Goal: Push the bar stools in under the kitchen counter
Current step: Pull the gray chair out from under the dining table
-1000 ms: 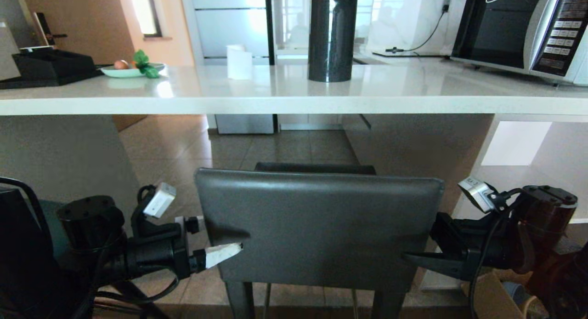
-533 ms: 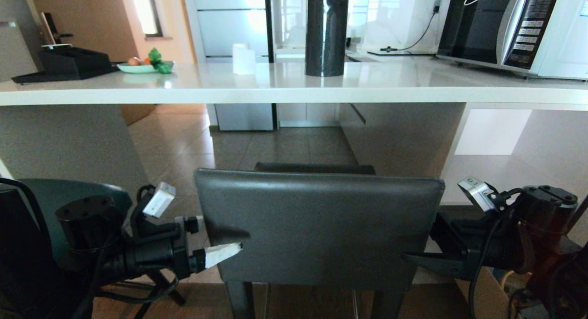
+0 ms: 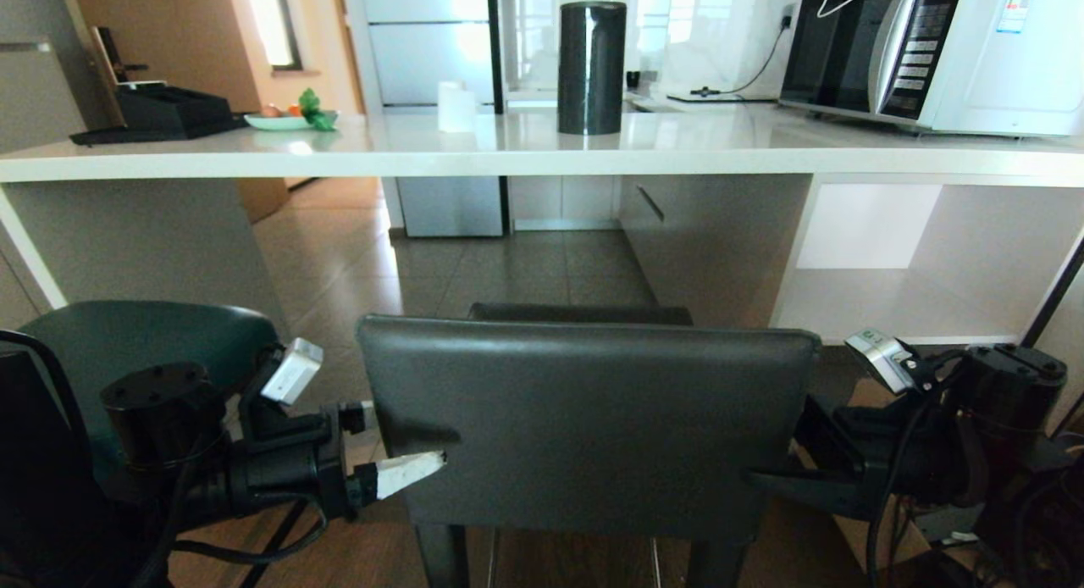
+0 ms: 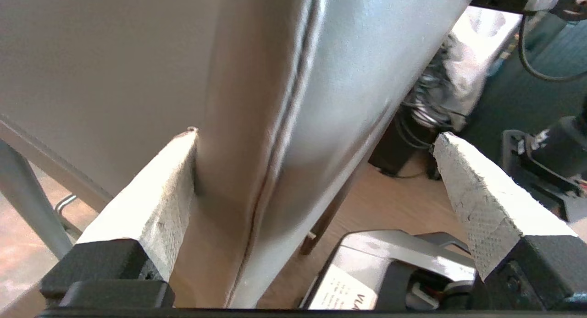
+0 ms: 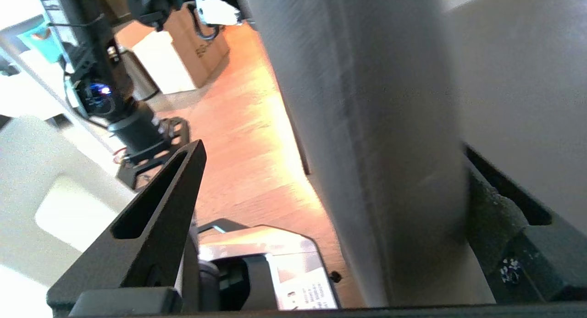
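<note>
The dark grey stool [image 3: 584,423] is seen from behind in the head view, its boxy backrest upright and set broadside, the long axis of the backrest running left to right, parallel to the front edge of the kitchen counter [image 3: 542,160]. Its seat faces toward the counter, and the stool stands well short of it, with tiled floor [image 3: 474,270] between. The left gripper [image 3: 398,444] is placed at the backrest's left edge with its jaws spread wide; in the left wrist view one white finger [image 4: 151,203] is pressed against the backrest's far face while the other stands clear of the near face. The right gripper [image 3: 775,461] is placed likewise at the right edge, jaws wide, straddling the backrest, one finger against its far face and the other apart. The teal stool [image 3: 140,338] is seen at the lower left, beside the left arm. On the counter stand a black cylinder [image 3: 591,67], a microwave [image 3: 923,54] and a plate [image 3: 288,120].
</note>
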You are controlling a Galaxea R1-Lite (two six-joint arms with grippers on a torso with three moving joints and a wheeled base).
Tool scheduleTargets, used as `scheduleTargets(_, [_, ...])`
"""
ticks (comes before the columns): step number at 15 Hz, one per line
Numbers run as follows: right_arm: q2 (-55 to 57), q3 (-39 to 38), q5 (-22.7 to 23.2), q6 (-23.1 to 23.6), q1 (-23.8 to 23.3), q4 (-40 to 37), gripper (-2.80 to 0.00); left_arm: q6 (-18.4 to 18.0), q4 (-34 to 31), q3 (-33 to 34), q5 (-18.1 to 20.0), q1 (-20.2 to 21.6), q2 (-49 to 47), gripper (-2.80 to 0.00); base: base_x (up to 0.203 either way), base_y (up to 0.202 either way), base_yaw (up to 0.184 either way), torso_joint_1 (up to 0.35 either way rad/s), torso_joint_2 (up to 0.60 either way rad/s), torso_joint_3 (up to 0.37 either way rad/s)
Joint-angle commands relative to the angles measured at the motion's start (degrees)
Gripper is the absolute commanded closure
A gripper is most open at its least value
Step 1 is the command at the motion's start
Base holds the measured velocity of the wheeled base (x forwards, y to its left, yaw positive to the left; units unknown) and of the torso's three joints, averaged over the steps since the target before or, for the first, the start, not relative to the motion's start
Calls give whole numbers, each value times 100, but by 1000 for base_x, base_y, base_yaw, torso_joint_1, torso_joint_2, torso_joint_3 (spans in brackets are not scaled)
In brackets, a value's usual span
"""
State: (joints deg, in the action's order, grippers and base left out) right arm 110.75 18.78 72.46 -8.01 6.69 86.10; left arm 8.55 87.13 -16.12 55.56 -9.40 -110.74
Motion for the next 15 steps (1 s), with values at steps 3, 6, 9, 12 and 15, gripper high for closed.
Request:
scheduleTargets(3, [-36,-138,31,10,-10,116,-280,7,54,104,7,21,108,-280,-19,0,1,-4,-1,2])
scheduleTargets(6, [-36,-68,-155,1,-53,152,-280,-2,54,82,-11,107,162,-280,0,0,0,0,0,0])
scheduleTargets(9, [-70,-71,-269,10,-377,156,-280,-134,54,119,-17,466,170,-280,0,0,0,0,0,0])
scheduleTargets(12, [-189,-126,-470,9,-968,156,-280,-134,54,271,-19,989,353,-280,0,0,0,0,0,0])
scheduleTargets(15, [-494,-370,-660,2,-1649,156,-280,-132,54,738,-182,1334,710,-280,0,0,0,0,0,0])
